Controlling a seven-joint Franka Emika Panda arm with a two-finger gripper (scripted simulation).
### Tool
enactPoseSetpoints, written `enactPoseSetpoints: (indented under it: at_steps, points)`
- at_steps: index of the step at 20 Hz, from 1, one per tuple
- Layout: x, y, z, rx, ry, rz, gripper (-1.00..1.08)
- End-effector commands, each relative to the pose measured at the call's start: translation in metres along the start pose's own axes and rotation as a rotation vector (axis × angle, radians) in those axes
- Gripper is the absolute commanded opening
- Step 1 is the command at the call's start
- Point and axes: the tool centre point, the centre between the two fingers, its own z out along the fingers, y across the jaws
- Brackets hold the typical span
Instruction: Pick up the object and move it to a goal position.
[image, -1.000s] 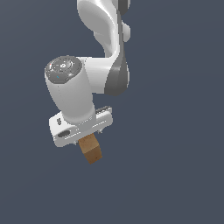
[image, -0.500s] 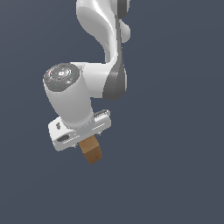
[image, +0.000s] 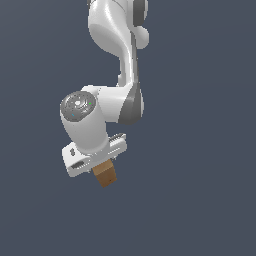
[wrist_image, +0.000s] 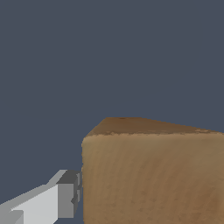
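The tan-brown wood block rests under my white gripper in the exterior view, on the plain dark grey ground. The gripper is open around the block; the fingers are mostly hidden by the hand and the block. In the wrist view the block fills the near frame, and one grey-tipped finger stands beside it. The other finger is out of view.
The white arm rises above the gripper toward the top of the exterior view. Nothing else shows on the uniform dark grey surface.
The arm has moved slightly down and toward the exterior view's right, with the block staying about where it was; the gripper looks the same.
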Motion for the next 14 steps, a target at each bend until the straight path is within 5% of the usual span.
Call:
enactPoseSetpoints:
  at_steps: [1,7,8,14]
  points:
    - [0.0000,0.0003,0.0077,-0.001,0.001,0.000,1.00]
    - [0.0015,0.0009,0.0080,-0.001,0.001,-0.001,1.00]
    - [0.0015,0.0009,0.0080,-0.001,0.001,-0.001,-1.00]
    - [0.0015,0.0009,0.0080,-0.001,0.001,-0.001,-1.00]
